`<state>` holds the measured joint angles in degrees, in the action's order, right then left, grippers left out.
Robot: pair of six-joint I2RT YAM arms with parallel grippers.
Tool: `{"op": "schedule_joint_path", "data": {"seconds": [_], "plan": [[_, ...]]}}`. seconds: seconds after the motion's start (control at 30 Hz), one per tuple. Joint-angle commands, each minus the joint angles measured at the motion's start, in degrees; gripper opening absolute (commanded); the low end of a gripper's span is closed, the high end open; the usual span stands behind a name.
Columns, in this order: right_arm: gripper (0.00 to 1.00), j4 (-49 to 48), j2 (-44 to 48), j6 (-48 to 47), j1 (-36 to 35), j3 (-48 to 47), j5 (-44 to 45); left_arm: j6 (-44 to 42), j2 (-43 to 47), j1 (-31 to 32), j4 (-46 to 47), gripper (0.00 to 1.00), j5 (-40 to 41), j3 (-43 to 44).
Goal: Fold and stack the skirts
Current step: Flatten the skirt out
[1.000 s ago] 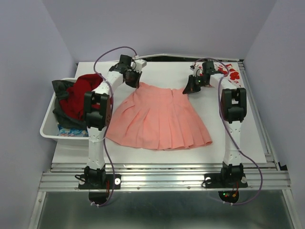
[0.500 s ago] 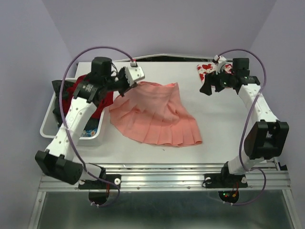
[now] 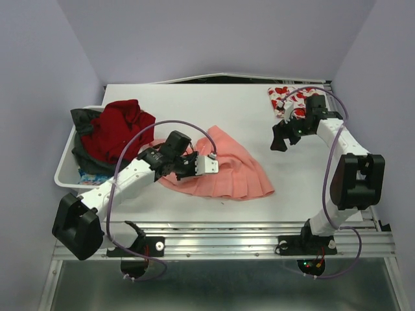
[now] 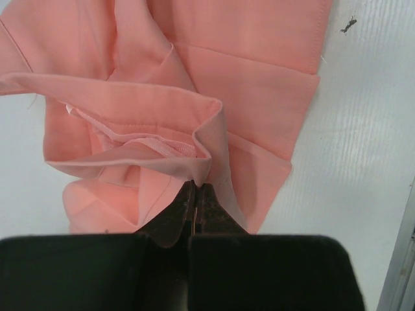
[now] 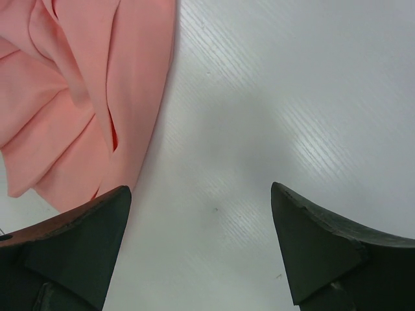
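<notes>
table [image 3: 220, 110] white, walls [image 3: 214, 39] lavender; left gripper [image 4: 196, 189] pinched on salmon-pink skirt [image 3: 240, 172] fold, right gripper [image 5: 200, 188] wide, empty above table.

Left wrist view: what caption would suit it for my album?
Left hand shut on a fold of the salmon-pink pleated skirt.

A white table [image 3: 214, 107] is enclosed on three sides by plain pale-lilac walls [image 3: 214, 39]. Its near edge is bordered by a ribbed metal rail [image 3: 220, 245], below which a grey floor [image 3: 220, 288] is seen. Everything is evenly lit.
</notes>
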<state>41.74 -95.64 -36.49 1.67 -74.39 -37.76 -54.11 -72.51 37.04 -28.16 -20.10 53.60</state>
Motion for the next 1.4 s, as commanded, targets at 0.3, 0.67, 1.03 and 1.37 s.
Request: {"op": "schedule_joint_path", "data": {"seconds": [0.3,0.67,1.03,1.37], "plan": [[0.95,-3.5,-5.86,9.22,-4.48,-8.12,-9.26,-5.74,15.88,7.68,-12.52,0.0,-3.11,4.05],[0.95,-4.75,-28.71,15.05,-16.26,-27.2,-14.96,-8.99,25.49,15.96,-23.95,0.0,-4.78,-8.69],[0.91,1.07,-40.33,14.58,-22.58,-44.16,-14.72,-13.04,18.2,16.31,-25.45,0.0,-3.37,-10.27],[0.78,6.77,-46.92,11.97,-29.26,-48.49,-14.97,-12.08,20.04,16.23,-23.25,0.0,-1.7,-10.63]]}}
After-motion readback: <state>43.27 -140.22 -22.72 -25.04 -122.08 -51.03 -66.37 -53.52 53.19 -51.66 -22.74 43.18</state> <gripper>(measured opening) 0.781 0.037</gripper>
